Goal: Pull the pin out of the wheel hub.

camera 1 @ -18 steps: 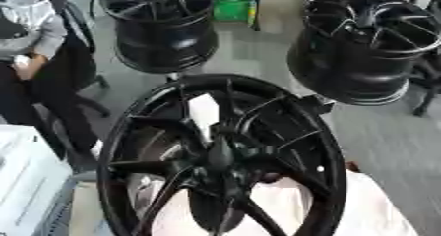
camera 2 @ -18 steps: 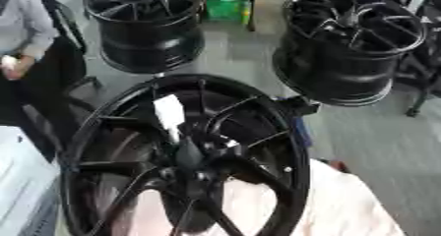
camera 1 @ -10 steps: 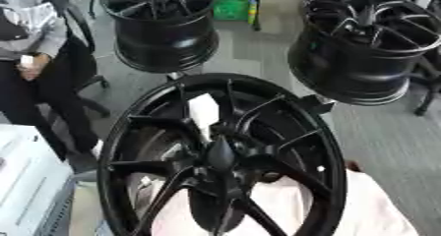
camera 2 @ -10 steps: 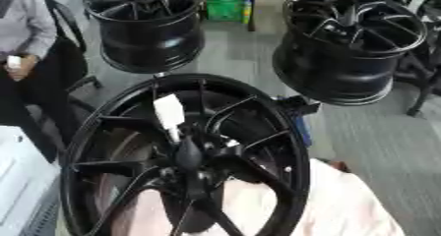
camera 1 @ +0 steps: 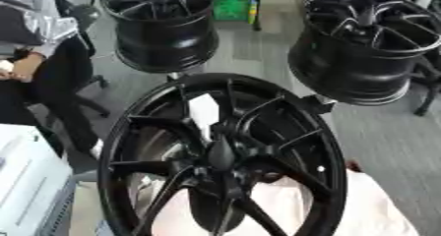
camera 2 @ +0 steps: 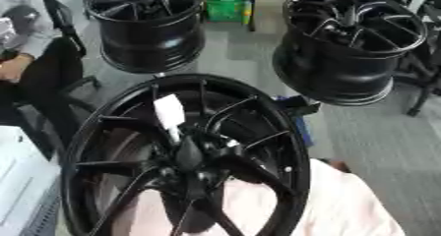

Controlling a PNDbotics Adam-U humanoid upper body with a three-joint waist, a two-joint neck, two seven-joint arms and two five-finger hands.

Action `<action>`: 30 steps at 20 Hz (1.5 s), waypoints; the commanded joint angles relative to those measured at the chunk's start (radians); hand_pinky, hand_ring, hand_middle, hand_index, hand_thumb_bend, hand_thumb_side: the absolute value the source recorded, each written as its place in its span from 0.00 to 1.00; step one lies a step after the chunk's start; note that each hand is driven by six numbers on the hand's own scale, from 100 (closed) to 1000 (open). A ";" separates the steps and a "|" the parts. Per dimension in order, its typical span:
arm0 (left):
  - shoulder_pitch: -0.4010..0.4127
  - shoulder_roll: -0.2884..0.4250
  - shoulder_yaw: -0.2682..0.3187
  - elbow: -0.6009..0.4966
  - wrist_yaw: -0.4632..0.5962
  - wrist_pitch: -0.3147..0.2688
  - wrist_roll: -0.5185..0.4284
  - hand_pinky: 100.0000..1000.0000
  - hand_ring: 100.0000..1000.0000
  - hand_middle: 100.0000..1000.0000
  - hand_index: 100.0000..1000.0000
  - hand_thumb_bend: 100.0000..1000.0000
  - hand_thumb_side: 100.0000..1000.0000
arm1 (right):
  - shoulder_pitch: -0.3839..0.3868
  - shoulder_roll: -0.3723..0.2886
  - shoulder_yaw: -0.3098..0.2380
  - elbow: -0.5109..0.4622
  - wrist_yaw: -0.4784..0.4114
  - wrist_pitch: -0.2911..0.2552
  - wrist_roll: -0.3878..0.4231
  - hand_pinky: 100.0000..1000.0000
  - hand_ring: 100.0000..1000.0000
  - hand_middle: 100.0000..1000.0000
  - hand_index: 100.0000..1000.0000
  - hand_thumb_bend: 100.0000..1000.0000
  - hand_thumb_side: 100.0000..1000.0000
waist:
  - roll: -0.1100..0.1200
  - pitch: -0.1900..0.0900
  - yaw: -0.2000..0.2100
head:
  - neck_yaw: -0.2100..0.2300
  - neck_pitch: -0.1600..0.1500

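White box-like casing [camera 1: 30,181] at the far left edge, clear of the work. Just beside it, filling the middle of both views, large black multi-spoke alloy wheel [camera 1: 222,151], tilted with its face toward the camera. Beside the hub, white block on a thin stem, standing up.

At that hub, dark tapered piece [camera 1: 220,154] standing out from the centre where the spokes meet; possibly the pin, but black on black, so cannot say for sure. If so, long axis along the wheel's own axle, narrow end pointing out of the face, up and toward the head camera. Judged from that: pull straight out along the axle, not sideways across the spokes.

Left hand only partly in view at the upper left edge, right hand out of view, so cannot tell whether fingers are spread, narrowed or holding anything. Cannot tell which arm is nearer either; hub lies about midway across the view, a shade left of centre, so reachable from either side by that measure.

Under and to the right of the lower rim, pale pink cloth [camera 1: 366,213]. Farther back, two more black wheels: one upper left [camera 1: 164,26], one upper right [camera 1: 370,45], both well apart from the hub.
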 commanded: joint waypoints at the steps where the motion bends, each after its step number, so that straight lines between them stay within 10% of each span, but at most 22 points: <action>1: -0.066 0.007 -0.044 0.014 0.003 -0.045 -0.120 0.84 0.82 0.74 0.89 0.33 0.31 | -0.013 -0.043 -0.003 -0.018 0.001 -0.001 0.006 0.75 0.64 0.55 0.72 0.00 0.70 | 0.003 -0.013 -0.002 | 0.004 -0.004; 14: -0.281 -0.069 -0.260 0.141 -0.019 -0.150 -0.446 0.85 0.83 0.77 0.89 0.44 0.39 | -0.023 -0.053 0.007 -0.016 -0.006 0.000 0.016 0.75 0.64 0.55 0.72 0.00 0.71 | 0.009 0.004 -0.003 | -0.005 -0.020; 30: -0.425 -0.269 -0.453 0.406 -0.135 -0.240 -0.465 0.83 0.80 0.73 0.87 0.42 0.37 | -0.040 -0.042 0.015 -0.013 -0.021 -0.002 0.026 0.74 0.63 0.55 0.72 0.00 0.71 | -0.002 0.022 -0.003 | 0.001 -0.028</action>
